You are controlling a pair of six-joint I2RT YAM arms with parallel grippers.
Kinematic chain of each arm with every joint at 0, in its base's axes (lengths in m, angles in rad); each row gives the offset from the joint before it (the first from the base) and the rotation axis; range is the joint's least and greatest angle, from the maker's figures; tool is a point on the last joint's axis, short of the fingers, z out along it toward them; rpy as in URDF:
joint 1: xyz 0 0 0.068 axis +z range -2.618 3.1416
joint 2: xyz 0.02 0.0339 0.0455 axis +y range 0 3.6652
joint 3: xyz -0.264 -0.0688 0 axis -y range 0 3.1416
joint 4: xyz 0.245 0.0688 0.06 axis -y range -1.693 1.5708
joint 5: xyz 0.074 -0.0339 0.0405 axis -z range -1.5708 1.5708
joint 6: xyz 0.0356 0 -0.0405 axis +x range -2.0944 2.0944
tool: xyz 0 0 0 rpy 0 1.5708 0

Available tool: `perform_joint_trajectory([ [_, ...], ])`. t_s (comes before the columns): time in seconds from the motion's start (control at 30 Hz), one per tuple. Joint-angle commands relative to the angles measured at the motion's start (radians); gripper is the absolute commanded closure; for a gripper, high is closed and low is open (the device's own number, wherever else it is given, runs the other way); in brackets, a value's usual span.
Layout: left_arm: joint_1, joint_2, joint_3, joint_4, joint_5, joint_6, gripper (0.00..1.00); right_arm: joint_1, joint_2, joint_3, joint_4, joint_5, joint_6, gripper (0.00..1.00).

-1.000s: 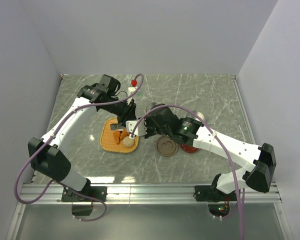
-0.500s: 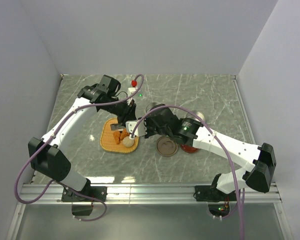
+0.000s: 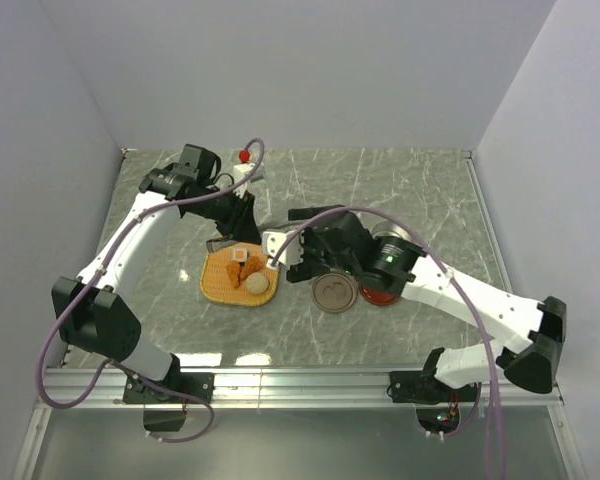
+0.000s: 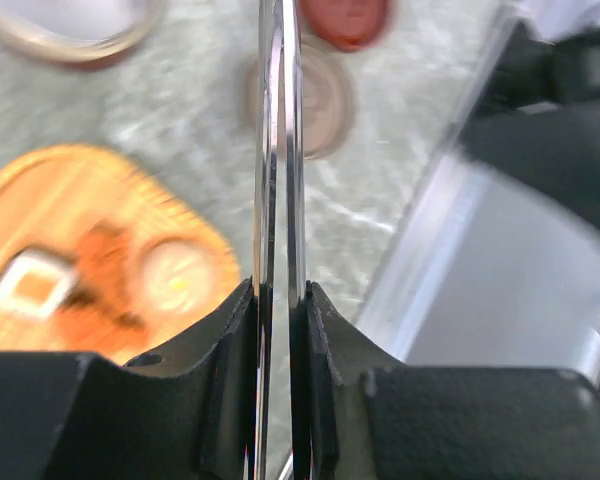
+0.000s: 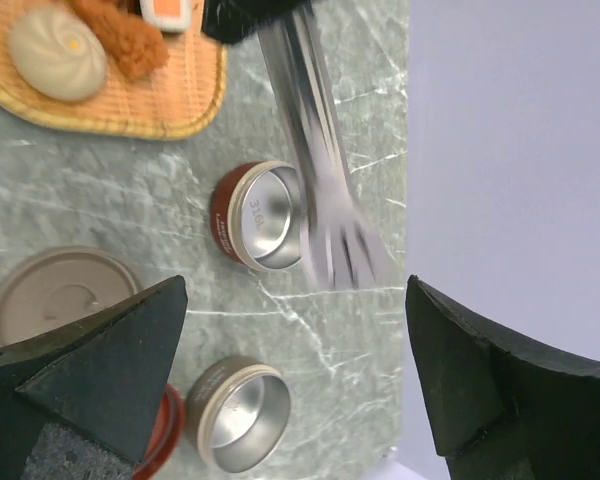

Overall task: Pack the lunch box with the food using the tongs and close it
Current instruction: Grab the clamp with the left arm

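Note:
The silver tongs (image 4: 293, 150) run straight out between my left gripper's (image 4: 278, 290) jaws, which are shut on both thin arms. From the right wrist the tongs (image 5: 305, 130) look blurred, hanging over a steel bowl. The food lies on the woven tray (image 3: 216, 288): a pale ball (image 3: 257, 283), two orange-brown nuggets (image 3: 235, 272) and a white square piece (image 3: 239, 257). My left gripper (image 3: 240, 215) hovers just behind the tray. My right gripper (image 5: 295, 370) stands wide open with nothing in it, right of the tray (image 3: 280, 250). The lunch box parts are two steel bowls (image 5: 260, 215) (image 5: 240, 410).
A brown round lid (image 3: 334, 293) and a red lid (image 3: 380, 295) lie flat under my right arm. The right arm hides most of one bowl in the top view. Grey walls close the table on three sides, with the metal rail (image 3: 300, 380) at the near edge.
My right gripper has sprung open, let go of the tongs and hardly moved. My left arm has swung left with the tongs, uncovering the food on the tray.

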Motion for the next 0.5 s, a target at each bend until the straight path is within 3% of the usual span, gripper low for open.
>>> perform_joint_trajectory([
  [0.0, 0.032, -0.059, 0.012, 0.034, -0.128, -0.034, 0.87, 0.003, -0.107, 0.069, -0.074, -0.041, 0.105, 0.03],
  [0.1, 0.046, -0.096, 0.012, 0.003, -0.225, 0.030, 0.79, -0.020, -0.168, 0.036, -0.111, -0.075, 0.143, 0.03],
  [0.2, 0.056, -0.158, -0.005, -0.023, -0.296, 0.070, 0.72, -0.118, -0.208, 0.013, -0.155, -0.153, 0.210, 0.03],
  [0.47, 0.081, -0.312, -0.052, -0.189, -0.319, 0.208, 0.59, -0.472, -0.296, -0.036, -0.252, -0.424, 0.424, 0.00],
])
